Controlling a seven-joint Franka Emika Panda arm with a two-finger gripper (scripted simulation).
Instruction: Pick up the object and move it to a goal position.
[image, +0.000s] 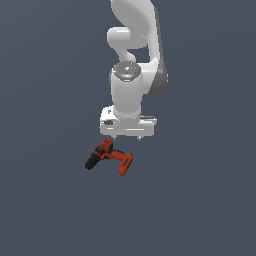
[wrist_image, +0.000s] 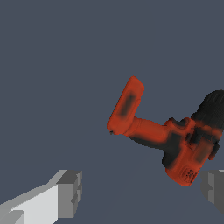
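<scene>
Drill: one only, a small red-orange cordless tool, and it is lying on its side on the flat grey-blue ground. In the exterior view its black chuck tip is pointing toward the exterior view's left and slightly toward the camera, while its blocky battery base is sitting at the exterior view's right end of the handle. Dark patches are showing on the handle and on the body.

One white robot arm is reaching down from above, and its single gripper is hanging just above the drill, apart from it, with nothing between its fingers. Two short fingertips are poking out under the white hand body in the exterior view, set well apart from each other.

The wrist view is showing the same single drill from above: the battery base is tilting up at one end, the handle is running across to the motor body, and the black chuck is being cut off by the picture's edge. Two grey finger pads are showing in that view, one on each side of the frame, standing wide apart. The drill is lying between and beyond them, closer to one pad than the other, and neither pad is touching it.
</scene>
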